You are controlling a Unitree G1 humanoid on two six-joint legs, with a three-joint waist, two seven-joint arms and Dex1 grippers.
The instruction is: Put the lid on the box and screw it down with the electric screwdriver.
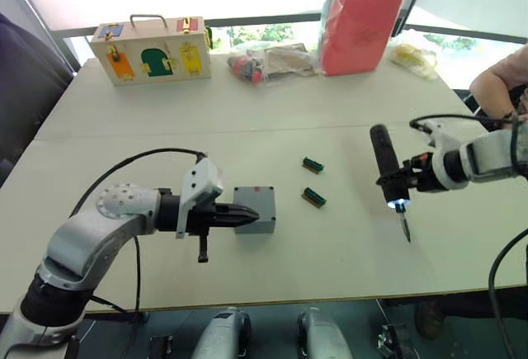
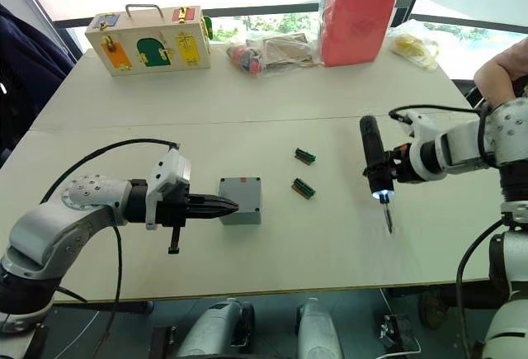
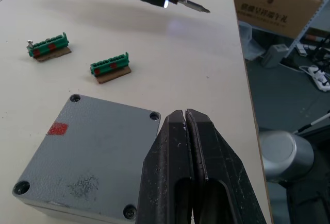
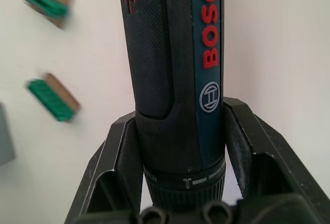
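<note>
Left pincer (image 1: 247, 218) pressed together, tips at the near-left side of the box (image 1: 257, 208), lid (image 3: 93, 154) already seated on top, near the desk's front edge. Right pincer (image 4: 180, 147) clamped around the screwdriver (image 1: 386, 170), held upright above the desk (image 1: 247, 111) toward its right edge, tip lit, bit pointing down. Two green blocks (image 1: 313, 197) between box and screwdriver. Along the far edge by the windows: wooden case (image 1: 152, 51), red pouch (image 1: 360, 25). Person's arm (image 1: 495, 80) beyond the right edge.
</note>
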